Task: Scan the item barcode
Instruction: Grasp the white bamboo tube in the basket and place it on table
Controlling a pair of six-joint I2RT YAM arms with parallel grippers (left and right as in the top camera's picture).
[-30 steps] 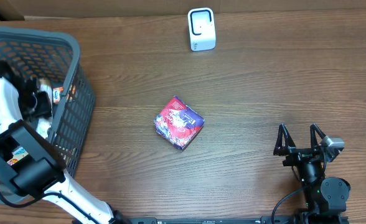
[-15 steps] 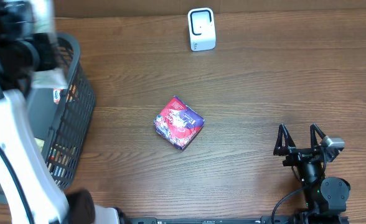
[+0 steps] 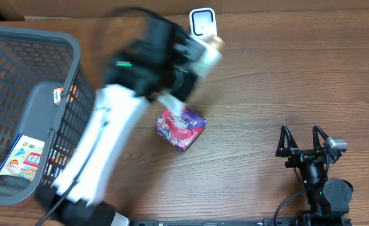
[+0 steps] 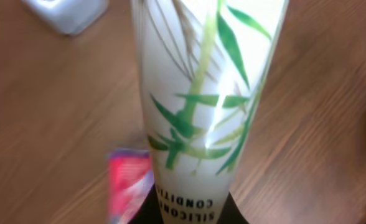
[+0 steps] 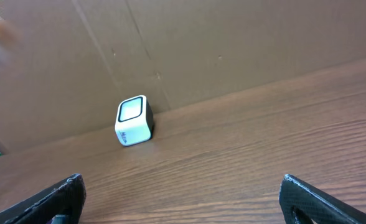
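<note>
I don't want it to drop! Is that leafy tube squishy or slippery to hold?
Probably a bit squishy: the tube narrows toward its printed end, like soft plastic. Its shiny skin looks smooth, so it might slip. Laid down, the rounder part could roll.

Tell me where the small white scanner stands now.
In the overhead view the scanner stands at the table's far edge, near the middle, just behind the tube that the left arm carries; the right wrist view shows it before the cardboard wall.
</note>
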